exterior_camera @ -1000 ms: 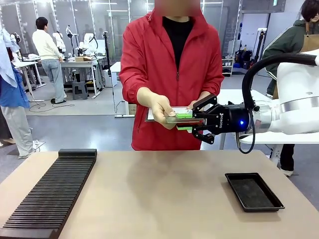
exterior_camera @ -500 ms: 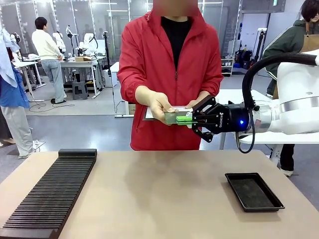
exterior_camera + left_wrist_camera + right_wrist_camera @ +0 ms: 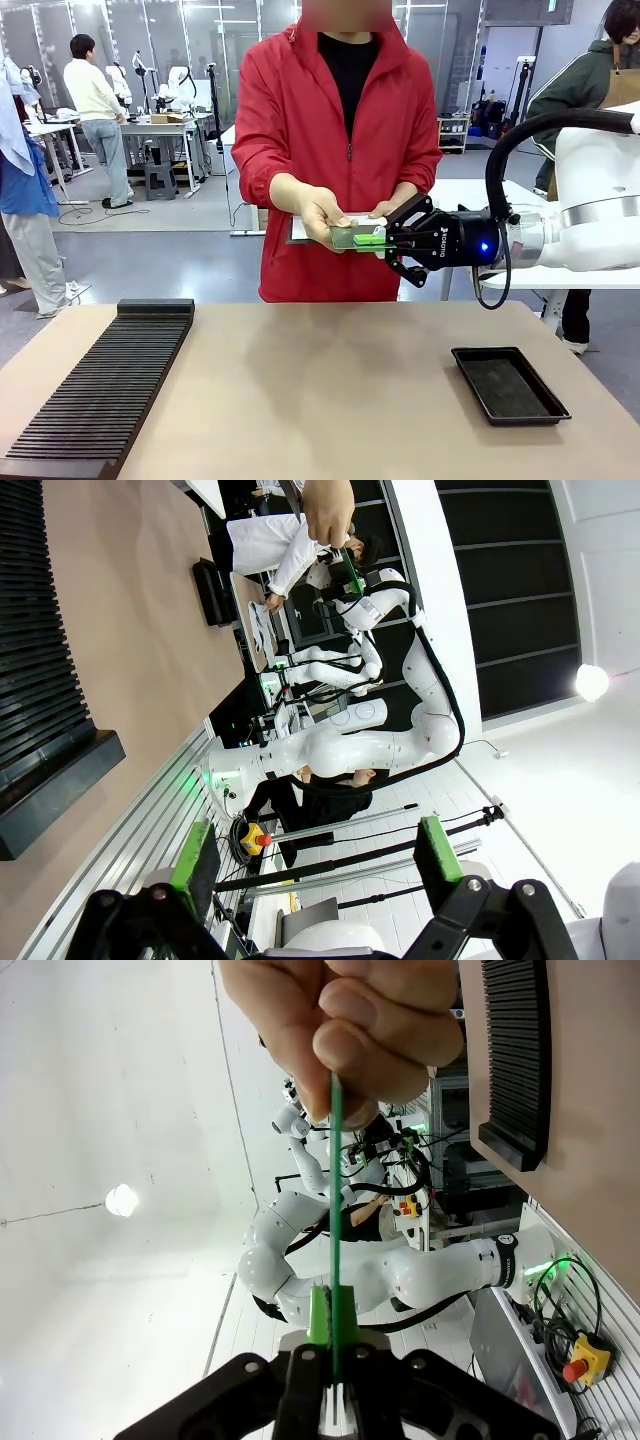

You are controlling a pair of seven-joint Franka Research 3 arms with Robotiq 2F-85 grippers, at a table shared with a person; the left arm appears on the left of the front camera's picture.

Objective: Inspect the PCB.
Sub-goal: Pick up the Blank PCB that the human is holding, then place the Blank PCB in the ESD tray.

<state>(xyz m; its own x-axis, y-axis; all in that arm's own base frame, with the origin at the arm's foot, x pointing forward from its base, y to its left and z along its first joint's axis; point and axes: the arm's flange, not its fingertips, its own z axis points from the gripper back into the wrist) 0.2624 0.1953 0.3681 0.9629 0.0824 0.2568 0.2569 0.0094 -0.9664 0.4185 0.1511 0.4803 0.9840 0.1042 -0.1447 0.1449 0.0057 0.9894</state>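
A person in a red jacket stands across the table and holds the PCB (image 3: pixel 347 237), a thin green board, flat at chest height in one hand (image 3: pixel 322 215). My right gripper (image 3: pixel 380 240) reaches in from the right and is shut on the board's end. In the right wrist view the PCB (image 3: pixel 333 1210) is edge-on, a thin green line running from my shut right gripper (image 3: pixel 331 1345) up to the person's fingers (image 3: pixel 340 1030). My left gripper (image 3: pixel 315 860) is open with nothing between its green pads (image 3: pixel 434 848).
The person's other hand holds a white-paper clipboard (image 3: pixel 300 229) behind the board. A shallow black tray (image 3: pixel 510 385) lies at the table's right. A long black slotted rack (image 3: pixel 100 390) runs along the left. The middle of the table (image 3: pixel 320 390) is bare.
The person has shifted slightly left. At my right gripper's tips, two separate green patches now show as one on the board. The left gripper is unchanged.
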